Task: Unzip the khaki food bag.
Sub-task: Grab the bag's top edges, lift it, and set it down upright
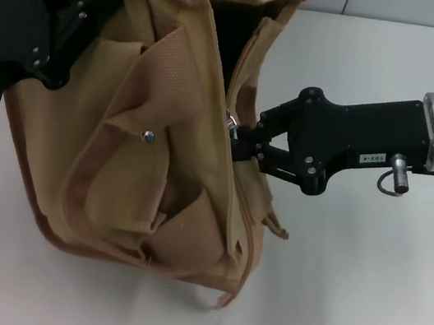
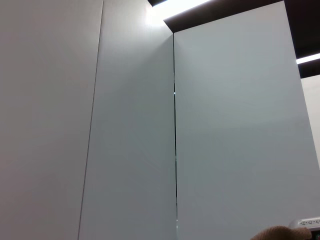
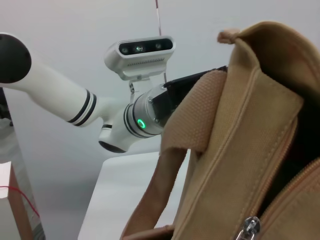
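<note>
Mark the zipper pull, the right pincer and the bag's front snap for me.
zipper pull (image 3: 250, 227), right wrist view, metal tab.
right pincer (image 1: 237, 142), head view, fingertips at the pull.
front snap (image 1: 148, 137), head view, silver stud.

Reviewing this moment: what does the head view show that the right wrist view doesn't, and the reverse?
Head view only: the right gripper at the zipper pull and the snap on the bag's front flap. Right wrist view only: the left arm's wrist camera and green light ring. Both: the khaki bag with its zipper partly open, and the left gripper at the bag's far top edge.
</note>
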Robot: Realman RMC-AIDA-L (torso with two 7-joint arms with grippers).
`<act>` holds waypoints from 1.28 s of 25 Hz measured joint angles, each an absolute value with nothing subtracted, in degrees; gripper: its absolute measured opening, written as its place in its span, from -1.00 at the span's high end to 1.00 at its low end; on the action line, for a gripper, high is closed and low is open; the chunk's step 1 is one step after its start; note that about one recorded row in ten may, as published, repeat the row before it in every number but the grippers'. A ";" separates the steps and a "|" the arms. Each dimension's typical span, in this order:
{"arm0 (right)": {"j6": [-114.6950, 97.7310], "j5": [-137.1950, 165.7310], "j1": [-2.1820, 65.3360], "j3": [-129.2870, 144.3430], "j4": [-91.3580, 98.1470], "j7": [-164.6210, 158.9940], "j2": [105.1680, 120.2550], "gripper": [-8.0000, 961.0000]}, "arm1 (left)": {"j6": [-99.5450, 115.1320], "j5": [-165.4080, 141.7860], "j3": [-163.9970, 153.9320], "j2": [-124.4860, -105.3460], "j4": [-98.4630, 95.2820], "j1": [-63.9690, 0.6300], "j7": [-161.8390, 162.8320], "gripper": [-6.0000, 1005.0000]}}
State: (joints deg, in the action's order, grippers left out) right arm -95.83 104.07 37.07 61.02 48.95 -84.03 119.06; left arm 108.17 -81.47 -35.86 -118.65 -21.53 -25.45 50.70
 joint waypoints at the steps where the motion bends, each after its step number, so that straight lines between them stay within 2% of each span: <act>1: -95.83 104.07 37.11 61.06 48.96 -84.03 119.07 0.59 | 108.15 -81.50 -35.86 -118.65 -21.53 -25.48 50.65 0.85; 14: -99.54 103.67 36.85 61.17 49.48 -80.93 119.18 0.94 | 108.22 -81.61 -35.87 -118.66 -20.65 -25.27 50.45 0.85; 32: -100.36 104.01 34.19 64.23 51.26 -70.44 119.22 0.97 | 109.33 -81.75 -35.95 -118.65 -20.16 -24.25 50.77 0.85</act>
